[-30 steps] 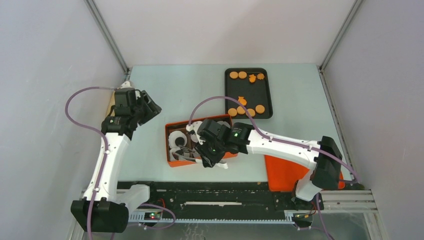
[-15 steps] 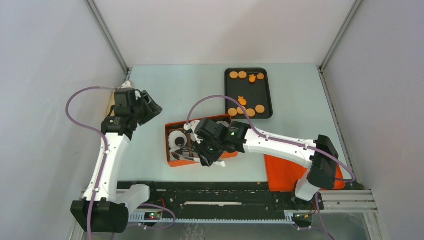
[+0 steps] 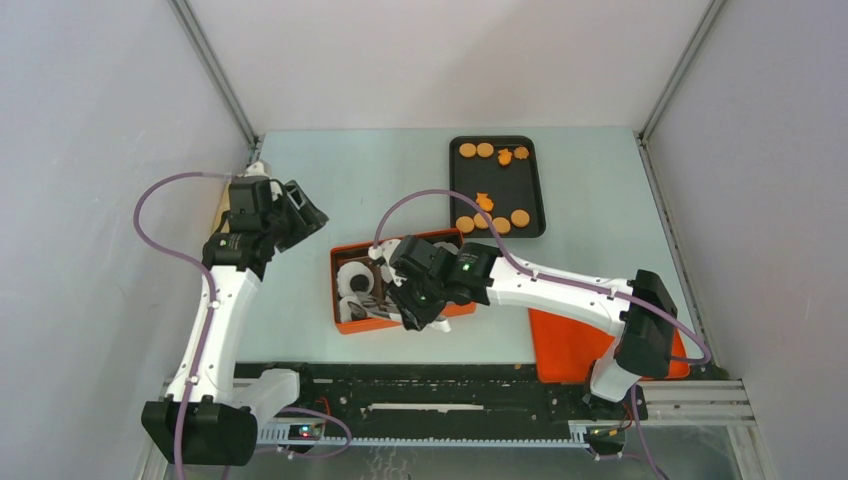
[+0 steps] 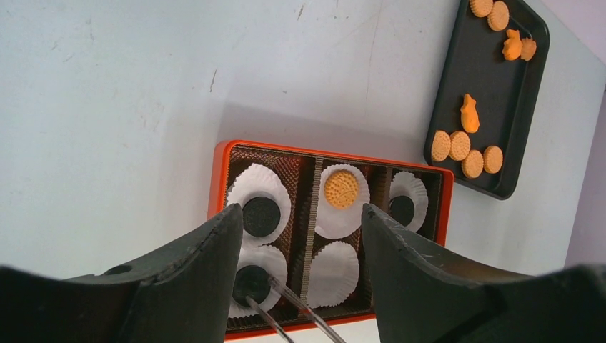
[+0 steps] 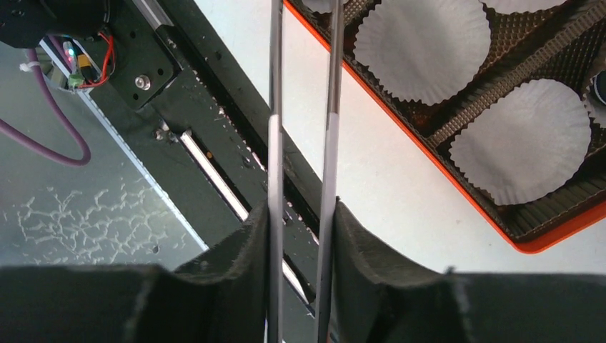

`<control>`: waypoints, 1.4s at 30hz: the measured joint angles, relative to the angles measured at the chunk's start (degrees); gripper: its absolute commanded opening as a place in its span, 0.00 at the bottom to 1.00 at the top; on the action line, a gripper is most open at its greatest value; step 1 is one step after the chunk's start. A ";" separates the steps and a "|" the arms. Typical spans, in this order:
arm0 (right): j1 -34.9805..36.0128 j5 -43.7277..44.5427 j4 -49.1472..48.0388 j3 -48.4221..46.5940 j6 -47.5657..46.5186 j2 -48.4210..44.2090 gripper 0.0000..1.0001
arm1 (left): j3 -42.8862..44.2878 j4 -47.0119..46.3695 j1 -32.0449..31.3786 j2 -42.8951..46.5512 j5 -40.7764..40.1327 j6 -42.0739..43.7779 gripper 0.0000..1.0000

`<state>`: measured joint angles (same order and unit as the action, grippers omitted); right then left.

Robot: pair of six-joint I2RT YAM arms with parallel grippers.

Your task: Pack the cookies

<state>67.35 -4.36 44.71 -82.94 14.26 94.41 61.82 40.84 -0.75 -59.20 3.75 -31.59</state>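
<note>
Several orange cookies [image 3: 467,150] lie on a black tray [image 3: 495,185], which also shows in the left wrist view [image 4: 493,86]. An orange box [image 3: 345,320] holds white liner cups. In the left wrist view three cups hold black cookies [image 4: 261,216] and one holds an orange cookie [image 4: 341,187]. My right gripper [image 3: 415,305] is shut on metal tweezers [image 5: 275,143]. The tweezer tips [image 4: 286,300] reach the black cookie [image 4: 251,284] in the near-left cup. My left gripper [image 3: 305,215] is open and empty, off the box's left side.
Two empty liner cups [image 5: 421,46] sit at the box's near side. An orange lid [image 3: 570,345] lies at the near right under the right arm. A black rail [image 3: 450,385] runs along the table's near edge. Grey walls close in both sides.
My right gripper has shifted slightly left and away from the near edge, carrying the tweezers further over the box. The left arm has hardly moved.
</note>
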 measured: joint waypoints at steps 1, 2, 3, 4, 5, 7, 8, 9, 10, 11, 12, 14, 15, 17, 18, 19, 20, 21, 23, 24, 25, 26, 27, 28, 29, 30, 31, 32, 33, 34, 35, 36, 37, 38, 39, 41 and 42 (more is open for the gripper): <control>-0.20 0.02 -0.07 0.00 0.02 0.00 0.33 | 0.00 0.00 0.00 0.00 0.04 0.11 0.67; -0.31 0.04 0.00 0.00 0.09 -0.02 0.33 | 0.00 0.00 0.00 0.00 0.13 0.13 0.66; -0.52 0.31 0.02 0.00 0.13 -0.11 0.33 | 0.00 0.00 0.00 0.00 0.26 0.13 0.66; -0.63 0.63 0.04 0.00 0.15 -0.24 0.33 | 0.00 0.00 0.00 0.00 0.44 0.13 0.66; -0.83 1.05 0.13 0.00 0.17 -0.55 0.33 | 0.00 -0.02 0.00 0.00 0.59 0.15 0.66; -1.27 2.16 0.50 0.00 0.15 -1.62 0.34 | 0.00 -0.02 0.02 0.00 0.96 0.15 0.66; -1.70 2.97 0.81 0.00 0.15 -2.60 0.34 | 0.00 -0.02 0.02 0.00 1.03 0.15 0.66; -2.29 3.63 0.98 0.00 0.17 -3.80 0.34 | 0.00 -0.02 0.02 0.00 1.05 0.15 0.66; -3.08 4.31 1.01 0.00 0.15 -5.14 0.34 | 0.00 -0.04 0.04 0.00 1.07 0.15 0.66; -3.98 4.81 1.01 0.00 0.13 -6.43 0.34 | 0.00 -0.04 0.04 0.00 1.11 0.15 0.66; -5.29 5.44 1.05 0.00 0.11 -8.20 0.35 | 0.00 -0.07 0.04 0.00 1.20 0.13 0.66; -8.20 6.34 1.07 0.00 -0.04 -11.13 0.37 | 0.00 -0.11 0.04 -0.04 1.44 0.13 0.66; -9.99 6.95 1.07 0.00 -0.07 -12.52 0.38 | 0.00 -0.24 0.04 -0.09 1.53 0.13 0.66; -13.88 8.07 1.05 0.07 -0.20 -14.58 0.40 | 0.00 -0.74 0.04 -0.42 1.97 0.13 0.65; -16.09 8.72 0.96 0.22 -0.28 -15.28 0.40 | 0.00 -0.98 0.04 -0.70 2.27 0.11 0.65; -18.23 9.33 0.81 0.57 -0.28 -15.74 0.40 | 0.00 -1.20 0.04 -0.98 2.58 0.11 0.65; -20.39 9.92 0.76 1.01 -0.31 -15.96 0.41 | 0.00 -1.36 0.04 -1.31 2.75 0.11 0.65; -22.71 10.54 0.61 1.57 -0.35 -15.91 0.41 | 0.00 -1.51 0.04 -1.66 2.97 0.11 0.65; -26.40 11.50 0.44 2.45 -0.37 -15.26 0.43 | 0.00 -1.88 0.04 -2.21 3.23 0.11 0.65; -27.87 11.85 0.35 2.69 -0.39 -14.67 0.43 | 0.00 -2.12 0.04 -2.36 3.50 0.11 0.65; -29.70 12.00 0.07 2.75 -0.46 -13.79 0.43 | 0.00 -2.34 0.04 -2.60 3.67 0.09 0.65; -30.99 12.04 -0.44 2.75 -0.48 -12.81 0.43 | 0.00 -2.47 0.04 -2.75 3.98 0.09 0.65; -32.46 12.00 -1.33 2.75 -0.48 -11.58 0.42 | 0.00 -2.58 0.04 -2.84 4.04 0.11 0.65; -33.83 11.93 -2.16 2.75 -0.50 -10.25 0.42 | 0.00 -2.67 0.04 -2.95 4.11 0.11 0.65; -35.23 11.69 -2.97 2.67 -0.50 -8.70 0.42 | 0.00 -2.69 0.04 -3.02 4.13 0.11 0.65; -36.46 11.43 -3.76 2.54 -0.50 -7.04 0.42 | 0.00 -2.69 0.04 -3.06 4.13 0.11 0.65; -37.53 11.23 -4.09 2.19 -0.50 -5.27 0.42 | 0.00 -2.69 0.04 -3.10 4.13 0.11 0.65; -38.69 11.04 -4.33 1.33 -0.50 -2.97 0.41 | 0.00 -2.69 0.04 -3.15 4.13 0.11 0.64; -39.63 10.84 -4.42 0.31 -0.52 -0.72 0.39 | 0.00 -2.71 0.04 -3.21 4.13 0.11 0.64; -40.61 10.78 -4.35 -1.09 -0.52 1.70 0.38 | 0.00 -2.75 0.04 -3.41 4.20 0.11 0.63; -41.62 10.73 -4.37 -2.67 -0.52 4.22 0.38 | 0.00 -2.80 0.04 -3.69 4.24 0.11 0.63; -42.27 10.71 -4.55 -3.61 -0.52 5.99 0.38 | 0.00 -2.80 0.04 -3.87 4.33 0.09 0.63; -42.88 10.71 -4.96 -4.02 -0.55 7.32 0.38 | 0.00 -2.82 0.04 -4.15 4.50 0.07 0.63; -43.23 10.75 -5.11 -4.00 -0.52 7.82 0.38 | 0.00 -2.82 0.04 -4.33 4.63 0.07 0.64; -43.71 10.80 -4.87 -3.72 -0.52 8.00 0.38 | 0.00 -2.82 0.04 -4.39 4.76 0.07 0.64; -44.35 11.06 -5.03 -2.25 -0.42 7.10 0.39 | 0.00 -2.89 0.04 -4.39 5.29 0.04 0.64; -44.57 11.21 -5.09 -1.29 -0.24 6.25 0.40 | 0.00 -2.95 0.04 -4.39 5.46 0.04 0.64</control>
<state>22.79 6.85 39.62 -84.23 14.02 100.66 61.82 37.89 -0.71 -63.59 9.21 -31.55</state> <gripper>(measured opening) 0.411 0.640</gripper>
